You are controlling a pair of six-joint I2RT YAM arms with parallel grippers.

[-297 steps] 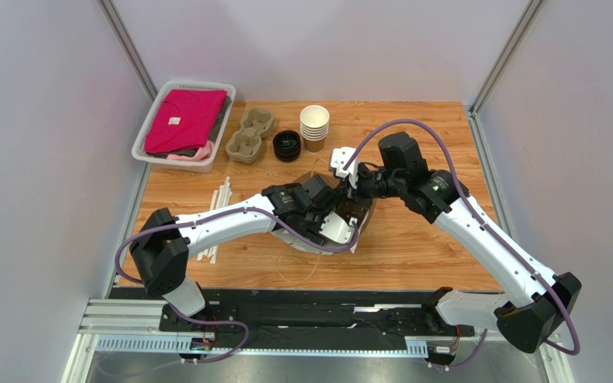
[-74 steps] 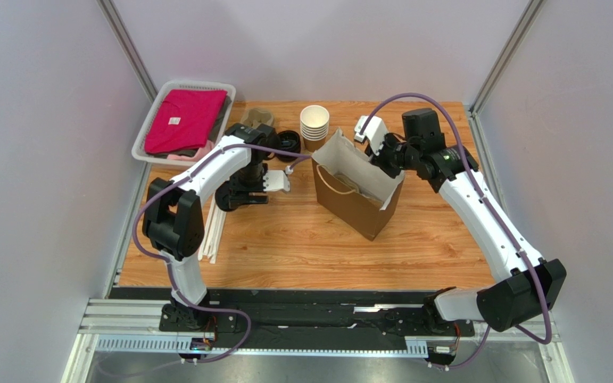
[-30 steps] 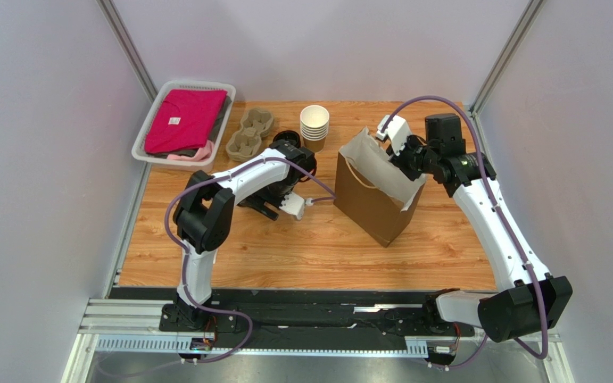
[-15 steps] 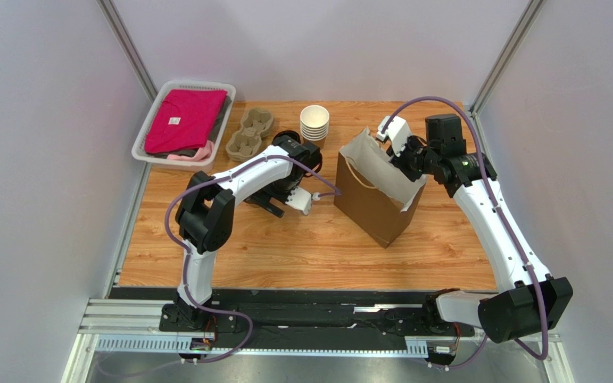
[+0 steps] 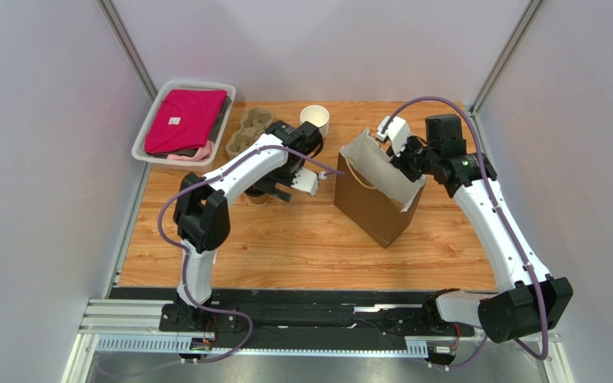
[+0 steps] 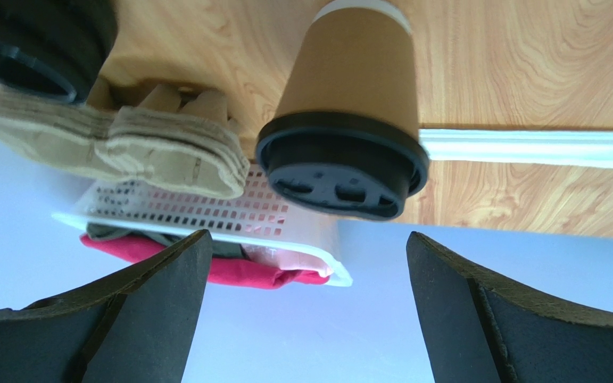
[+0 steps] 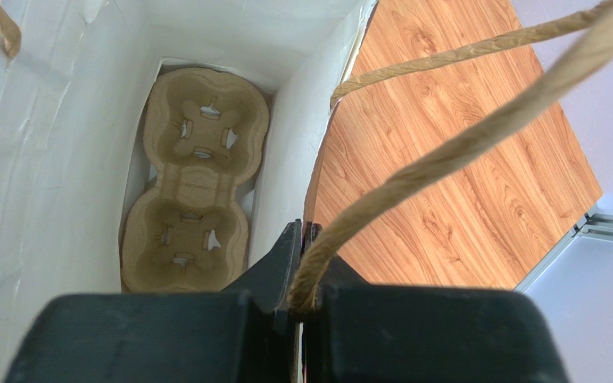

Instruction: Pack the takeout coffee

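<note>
The takeout coffee (image 6: 342, 159), a brown paper cup with a black lid, stands on the table just ahead of my left gripper (image 6: 306, 239). That gripper is open wide, both fingers apart from the cup. From above, the cup (image 5: 258, 198) peeks out under the left arm, beside the gripper (image 5: 274, 191). My right gripper (image 7: 306, 267) is shut on the rim and rope handle of the brown paper bag (image 5: 374, 203), holding it upright and open. Seen from above, the right gripper (image 5: 404, 163) sits at the bag's far rim. A pulp cup carrier (image 7: 194, 183) lies flat on the bag's bottom.
A stack of lidless cups (image 5: 314, 120) stands at the back. A pile of black lids (image 6: 30, 40) and another pulp carrier (image 5: 250, 132) lie left of it. A white basket of folded clothes (image 5: 182, 120) fills the back left corner. White straws (image 6: 525, 148) lie to the left of the cup.
The left gripper's jaws have spread a little wider and its wrist has swung toward the back of the table. The right arm and the bag have moved to the right.
</note>
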